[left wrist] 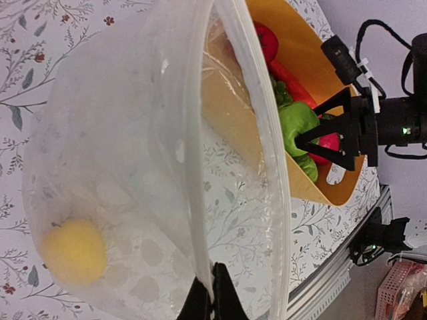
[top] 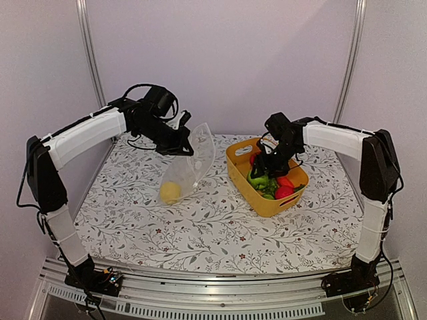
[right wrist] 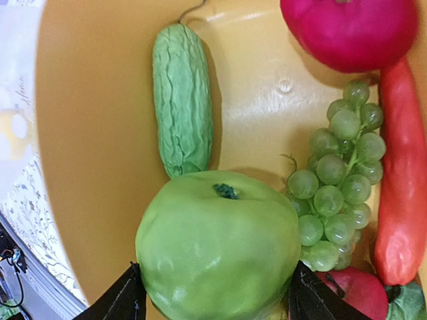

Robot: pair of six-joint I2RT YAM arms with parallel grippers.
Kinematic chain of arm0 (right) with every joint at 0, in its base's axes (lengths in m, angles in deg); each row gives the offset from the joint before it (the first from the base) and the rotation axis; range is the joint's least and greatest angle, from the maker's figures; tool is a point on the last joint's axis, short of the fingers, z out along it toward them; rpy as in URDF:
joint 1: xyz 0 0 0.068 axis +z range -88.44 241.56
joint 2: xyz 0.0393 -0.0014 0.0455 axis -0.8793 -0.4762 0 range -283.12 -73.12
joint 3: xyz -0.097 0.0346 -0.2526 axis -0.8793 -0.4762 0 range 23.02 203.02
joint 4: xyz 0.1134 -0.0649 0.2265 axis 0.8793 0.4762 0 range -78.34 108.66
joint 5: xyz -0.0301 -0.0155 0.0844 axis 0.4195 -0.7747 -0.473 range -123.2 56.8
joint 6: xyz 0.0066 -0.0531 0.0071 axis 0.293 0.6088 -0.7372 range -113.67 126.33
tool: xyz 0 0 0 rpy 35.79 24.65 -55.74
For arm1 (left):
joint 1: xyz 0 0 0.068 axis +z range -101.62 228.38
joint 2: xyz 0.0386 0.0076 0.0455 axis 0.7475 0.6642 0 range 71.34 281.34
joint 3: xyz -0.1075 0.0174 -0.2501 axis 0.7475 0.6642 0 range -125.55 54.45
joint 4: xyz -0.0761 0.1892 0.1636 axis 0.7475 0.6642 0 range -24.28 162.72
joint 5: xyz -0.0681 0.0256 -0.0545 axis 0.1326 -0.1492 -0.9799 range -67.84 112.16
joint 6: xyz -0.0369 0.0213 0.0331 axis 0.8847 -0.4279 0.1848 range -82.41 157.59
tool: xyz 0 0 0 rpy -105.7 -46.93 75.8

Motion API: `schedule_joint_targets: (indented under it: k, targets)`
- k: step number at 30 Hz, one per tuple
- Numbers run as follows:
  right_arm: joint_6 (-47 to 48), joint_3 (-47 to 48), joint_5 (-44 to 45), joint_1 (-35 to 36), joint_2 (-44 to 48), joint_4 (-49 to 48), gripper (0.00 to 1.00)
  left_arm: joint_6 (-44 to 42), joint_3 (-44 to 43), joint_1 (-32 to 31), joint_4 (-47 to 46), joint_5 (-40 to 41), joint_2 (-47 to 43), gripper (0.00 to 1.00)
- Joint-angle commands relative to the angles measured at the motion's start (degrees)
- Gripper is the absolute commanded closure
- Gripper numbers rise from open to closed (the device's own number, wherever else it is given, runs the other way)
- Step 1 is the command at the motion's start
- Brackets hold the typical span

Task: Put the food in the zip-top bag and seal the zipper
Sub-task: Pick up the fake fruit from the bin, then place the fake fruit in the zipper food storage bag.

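Note:
The clear dotted zip-top bag hangs with its mouth open toward the yellow tub, and a yellow lemon lies in its bottom on the table. My left gripper is shut on the near mouth edge along the zipper strip, pinching it between its fingertips. My right gripper is inside the tub, its fingers closed on both sides of a green apple. A green cucumber, green grapes, a red apple and a long red piece lie around it.
The yellow tub stands right of the bag on the flowered tablecloth, its wall close beside my right fingers. The table's metal front rail runs along the near edge.

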Motion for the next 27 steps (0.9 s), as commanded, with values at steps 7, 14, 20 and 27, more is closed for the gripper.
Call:
schedule_joint_targets:
  k: [7, 14, 20, 27]
  targets:
    - [2.1, 6.3, -2.7, 0.5, 11.6, -0.3, 0.49, -1.3, 1.0, 0.1, 0.1, -0.9, 0.0, 1.0]
    - [0.2, 2.5, -17.3, 3.9, 16.8, -13.9, 0.5, -0.9, 1.0, 0.0, 0.1, -1.6, 0.6, 1.0]
    - [-3.0, 3.1, -22.7, 8.6, 14.8, -21.0, 0.5, -0.6, 0.1, 0.1, 0.1, -2.0, 1.0, 1.0]
    - [-8.7, 5.5, -24.2, 10.9, 8.6, -27.2, 0.5, -0.4, 0.1, 0.1, 0.1, -2.3, 0.8, 1.0]
